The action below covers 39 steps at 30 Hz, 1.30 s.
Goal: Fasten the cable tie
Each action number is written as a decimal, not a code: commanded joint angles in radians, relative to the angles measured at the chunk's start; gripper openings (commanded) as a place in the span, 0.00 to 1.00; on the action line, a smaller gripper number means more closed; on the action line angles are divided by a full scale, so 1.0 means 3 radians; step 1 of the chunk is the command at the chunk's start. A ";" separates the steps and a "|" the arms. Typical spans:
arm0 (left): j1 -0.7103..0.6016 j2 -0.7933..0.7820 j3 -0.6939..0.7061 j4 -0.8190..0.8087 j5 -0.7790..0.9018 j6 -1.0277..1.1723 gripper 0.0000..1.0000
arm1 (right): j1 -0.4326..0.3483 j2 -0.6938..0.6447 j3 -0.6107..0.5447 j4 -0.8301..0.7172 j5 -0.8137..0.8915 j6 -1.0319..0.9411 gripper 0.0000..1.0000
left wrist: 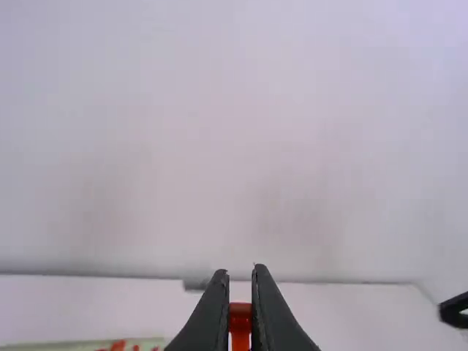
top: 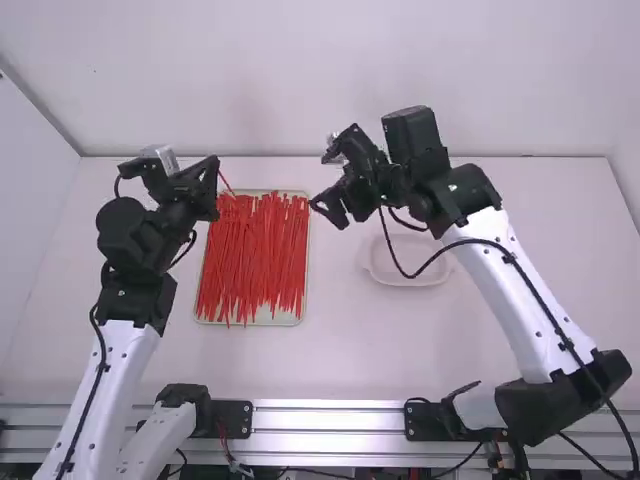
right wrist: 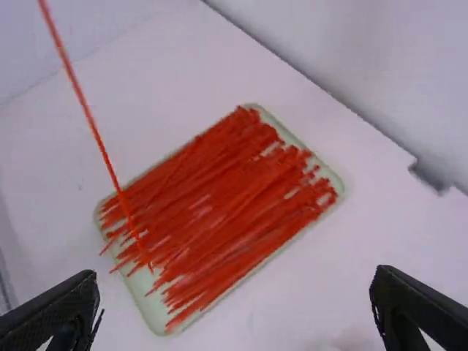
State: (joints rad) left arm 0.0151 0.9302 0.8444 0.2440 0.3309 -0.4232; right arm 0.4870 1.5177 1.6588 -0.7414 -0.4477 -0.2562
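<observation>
My left jaws are pinched almost closed on one end of a long red plastic cable tie (right wrist: 88,117), held above the far left corner of the pale green flat tray (top: 250,321) on the white counter (top: 330,300). From there the strap's long axis slopes down toward the heap of loose red ties (right wrist: 227,197). My right jaws stand wide and empty across the tray, facing the strap. I judge them nearer to its free length.
</observation>
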 commanded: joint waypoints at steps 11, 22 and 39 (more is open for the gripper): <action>-0.0052 -0.0015 -0.0003 0.0642 0.0706 -0.0827 0.02 | 0.0331 0.0023 0.0095 0.0430 -0.0078 -0.0111 0.98; -0.0505 -0.0017 -0.0004 0.0735 0.0220 -0.0893 0.02 | 0.0554 0.0074 0.0095 0.0552 -0.0080 -0.0039 0.94; -0.0609 0.0060 -0.0004 0.0823 0.0062 -0.0874 0.02 | 0.0581 0.0148 0.0095 0.0528 -0.0084 0.0018 0.00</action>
State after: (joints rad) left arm -0.1677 0.9409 0.8444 0.4839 0.3546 -0.6884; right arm 0.6636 1.5539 1.6585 -0.5835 -0.4660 -0.2584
